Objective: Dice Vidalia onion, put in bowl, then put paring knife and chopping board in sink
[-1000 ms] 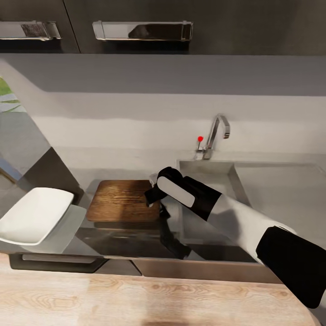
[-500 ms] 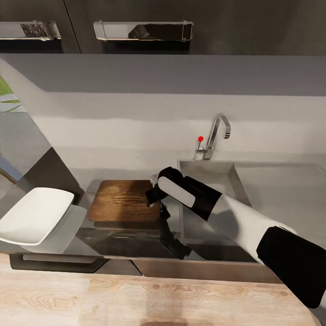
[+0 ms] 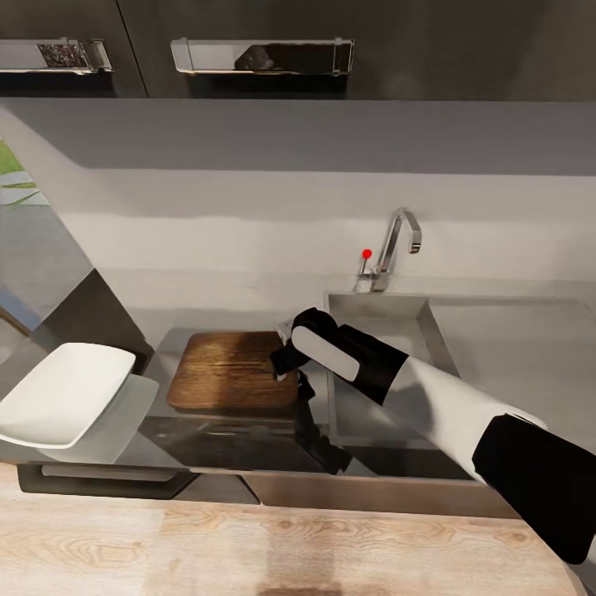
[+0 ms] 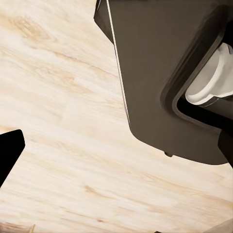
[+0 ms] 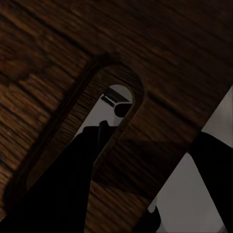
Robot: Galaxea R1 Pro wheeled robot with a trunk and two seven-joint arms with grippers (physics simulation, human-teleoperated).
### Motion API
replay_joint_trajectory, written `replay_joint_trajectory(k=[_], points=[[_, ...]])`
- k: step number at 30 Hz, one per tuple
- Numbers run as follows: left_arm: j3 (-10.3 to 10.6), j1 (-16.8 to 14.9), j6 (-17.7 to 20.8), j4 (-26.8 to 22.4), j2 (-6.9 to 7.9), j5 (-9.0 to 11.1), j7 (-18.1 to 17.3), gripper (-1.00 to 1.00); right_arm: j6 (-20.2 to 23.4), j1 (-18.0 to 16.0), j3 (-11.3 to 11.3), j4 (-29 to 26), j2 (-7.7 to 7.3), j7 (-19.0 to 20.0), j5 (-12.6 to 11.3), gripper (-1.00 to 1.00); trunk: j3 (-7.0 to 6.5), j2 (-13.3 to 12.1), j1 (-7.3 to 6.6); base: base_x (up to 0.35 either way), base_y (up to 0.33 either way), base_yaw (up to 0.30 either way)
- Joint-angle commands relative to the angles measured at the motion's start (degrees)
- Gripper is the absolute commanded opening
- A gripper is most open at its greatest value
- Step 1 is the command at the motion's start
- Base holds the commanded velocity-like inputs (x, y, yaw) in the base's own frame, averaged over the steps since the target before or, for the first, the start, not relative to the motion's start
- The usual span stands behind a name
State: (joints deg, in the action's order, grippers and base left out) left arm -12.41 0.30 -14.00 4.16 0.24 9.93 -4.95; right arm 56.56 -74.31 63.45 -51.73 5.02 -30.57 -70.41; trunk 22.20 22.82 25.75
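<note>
Looks like we're on the tail end of this one: our right gripper (image 3: 285, 362) is at the sink-side end of the chopping board (image 3: 228, 368), and in the right wrist view one dark finger (image 5: 63, 184) pokes through the board's slot-shaped handle hole (image 5: 97, 121) while the other sits off the board's edge, so we'd say it's clamped on the chopping board at the handle end. The board reads as tipped up off the countertop (image 3: 157, 418), right beside the sink (image 3: 389, 331). The bowl (image 3: 62, 393) sits well off to the left; we can't make out any onion bits in it. So what's left, by our guess, is getting the board into the basin. Left gripper's state we can't tell.
</note>
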Motion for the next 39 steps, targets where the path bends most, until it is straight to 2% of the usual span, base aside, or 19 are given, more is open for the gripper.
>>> replay_joint_trajectory(k=[1,39], points=[[-0.2,0.0,-0.3,0.2,0.02,0.6,-0.5,1.00,-0.1,-0.1,0.2,0.0,0.00,-0.6,-0.7,-1.00,0.08,0.1,0.03,0.000,0.000,0.000],[-0.2,0.0,-0.2,0.2,0.02,0.6,-0.5,1.00,-0.2,0.0,0.6,0.0,0.08,-0.5,-0.7,-1.00,0.08,0.1,0.03,0.000,0.000,0.000]])
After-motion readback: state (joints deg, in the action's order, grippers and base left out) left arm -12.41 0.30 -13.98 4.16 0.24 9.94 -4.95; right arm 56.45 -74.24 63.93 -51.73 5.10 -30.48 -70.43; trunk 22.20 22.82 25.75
